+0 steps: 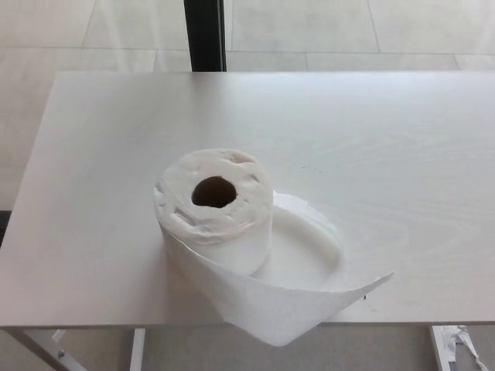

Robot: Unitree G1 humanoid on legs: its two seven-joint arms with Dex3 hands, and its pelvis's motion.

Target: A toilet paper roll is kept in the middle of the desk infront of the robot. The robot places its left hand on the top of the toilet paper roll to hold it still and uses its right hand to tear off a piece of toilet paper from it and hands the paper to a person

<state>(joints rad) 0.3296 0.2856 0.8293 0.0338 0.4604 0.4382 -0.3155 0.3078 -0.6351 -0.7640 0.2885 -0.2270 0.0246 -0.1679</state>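
Head view: toilet paper roll [215,207] stands upright, core hole up; neither hand shows.

— Where's the toilet paper roll [215,209]?
— Upright near the desk's front edge, its dark core hole facing up, top crumpled.
— And its loose tail [286,305]?
— 1 unrolled strip curls around the right side, overhanging the edge.

TP roll [215,209] upright mid desk [402,154], loose tail [278,305] curling past front edge.
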